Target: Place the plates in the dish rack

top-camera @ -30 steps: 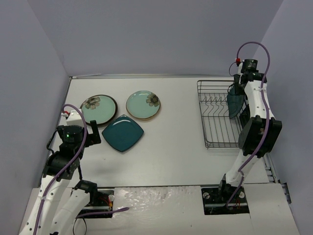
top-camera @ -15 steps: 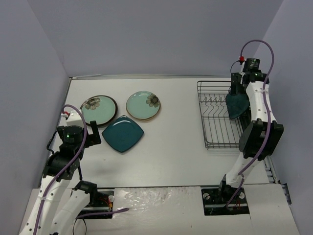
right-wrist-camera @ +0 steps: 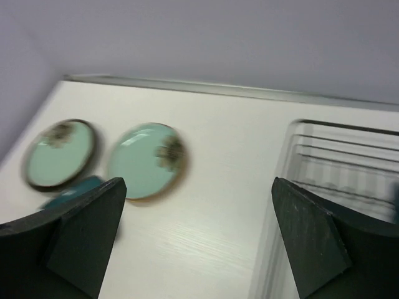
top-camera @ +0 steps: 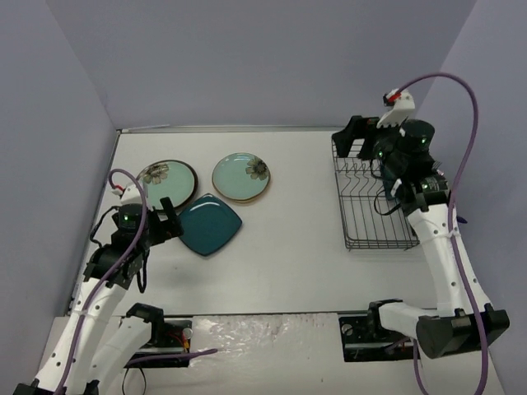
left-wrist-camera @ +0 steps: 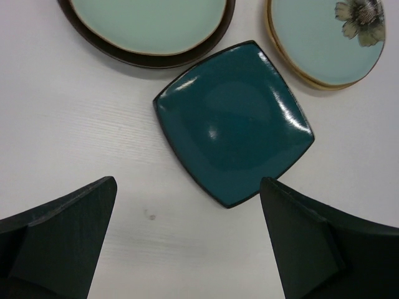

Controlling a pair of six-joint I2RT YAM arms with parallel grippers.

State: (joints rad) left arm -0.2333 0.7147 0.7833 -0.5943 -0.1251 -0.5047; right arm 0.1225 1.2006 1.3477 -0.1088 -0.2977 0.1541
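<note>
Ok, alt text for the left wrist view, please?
A dark teal squarish plate lies flat on the white table, framed by the open left gripper's two dark fingers. Beyond it, cropped, sit a dark-rimmed mint-green plate and a tan-rimmed mint-green plate with a flower.

You have the dish rack (top-camera: 362, 216) on the right of the table (top-camera: 288, 263). Well to its left, left plate (top-camera: 166, 183) and right plate (top-camera: 242, 176) sit side by side at the back. Third plate (top-camera: 207, 224) lies just before them, between the two.
</note>
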